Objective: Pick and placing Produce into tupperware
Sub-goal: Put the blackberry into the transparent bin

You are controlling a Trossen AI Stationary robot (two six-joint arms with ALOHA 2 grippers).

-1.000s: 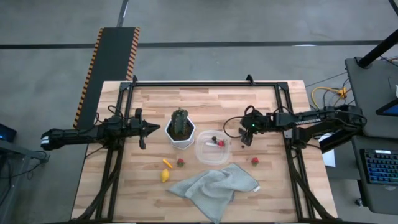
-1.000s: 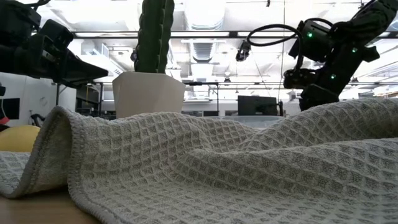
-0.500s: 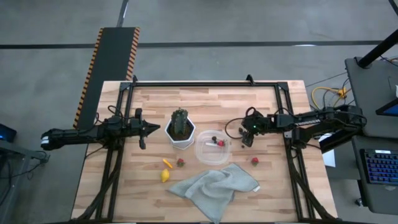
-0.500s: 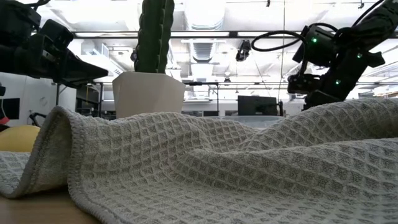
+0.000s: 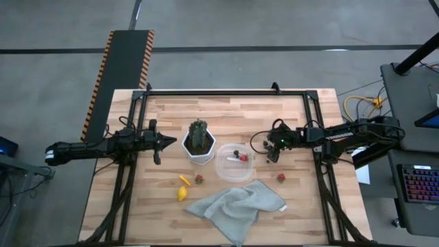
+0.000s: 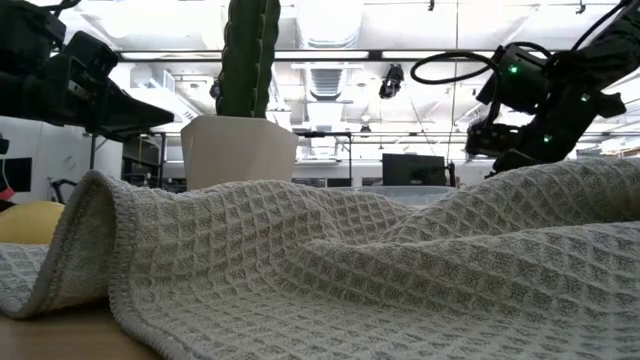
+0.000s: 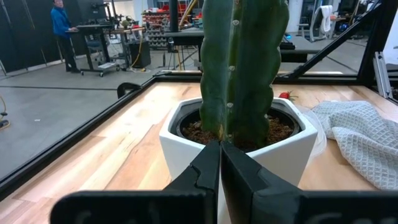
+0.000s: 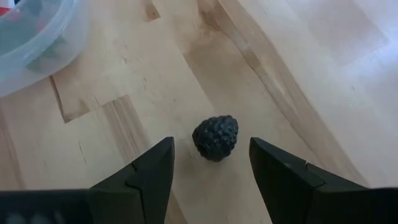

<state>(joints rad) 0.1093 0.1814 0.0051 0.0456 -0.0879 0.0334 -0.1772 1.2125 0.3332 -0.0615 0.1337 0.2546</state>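
The right tool point(image 8: 211, 168) hovers with fingers spread around a dark blackberry point(image 8: 216, 137) lying on the counter point(image 8: 323, 74), seemingly untouched; the clear tupperware point(image 8: 37, 37) sits just beyond. The left tool point(image 7: 220, 163), fingers pressed together, faces the cactus point(image 7: 244, 68).

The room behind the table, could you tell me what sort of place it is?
Probably an open lab or workshop: exposed ceiling ducts overhead, workbenches with equipment across a concrete floor, and a keyboard at a desk beside the table.

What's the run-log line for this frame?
right gripper: open, straddling blackberry beside tupperware | left gripper: shut, idle by cactus pot
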